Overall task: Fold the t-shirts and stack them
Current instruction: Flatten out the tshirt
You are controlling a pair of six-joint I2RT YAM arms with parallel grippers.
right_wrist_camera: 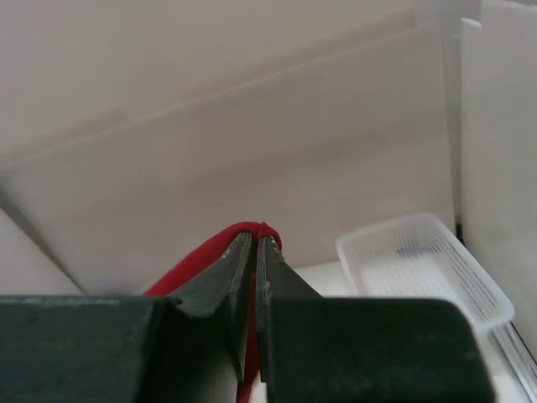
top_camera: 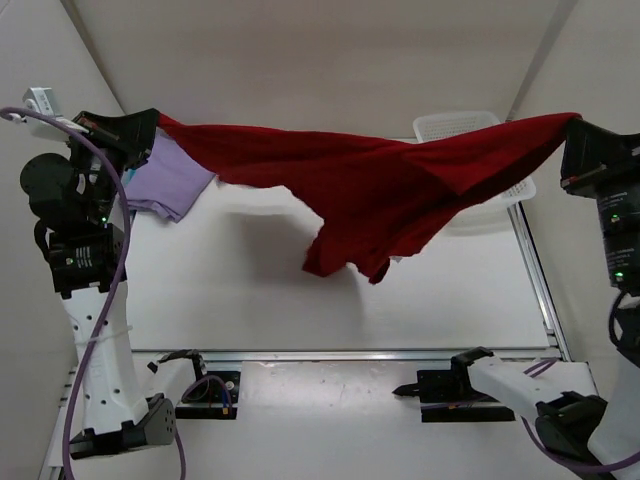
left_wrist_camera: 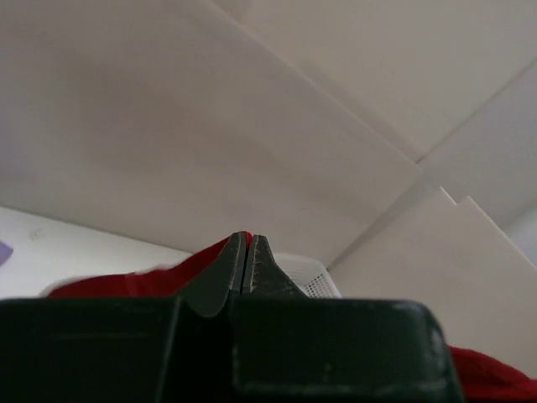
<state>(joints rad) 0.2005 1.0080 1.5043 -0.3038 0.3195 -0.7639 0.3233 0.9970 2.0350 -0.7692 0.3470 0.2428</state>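
Found left fingers (left_wrist_camera: 220, 284) pressed together on one corner of the deep red cloth t-shirt (top_camera: 370, 180); found right fingers (right_wrist_camera: 216, 281) clamped likewise on the opposite corner. Noted the garment strung between them, high above the white desk (top_camera: 250, 300), middle sagging. Judged as the spreading step, ahead of laying flat to fold. Calls next for lowering both ends evenly, with tension kept. Noted a light lavender cloth t-shirt (top_camera: 165, 185) beneath the left end and a white plastic mesh basket (top_camera: 455, 125) beneath the right; flagged both as possible snags.

Lighting: bright, even, diffuse from above — soft grey shadow on the bench (top_camera: 250, 310) under the hanging red t-shirt (top_camera: 370, 190). Top view sharp; wrist views softer — dark near foreground blurred.
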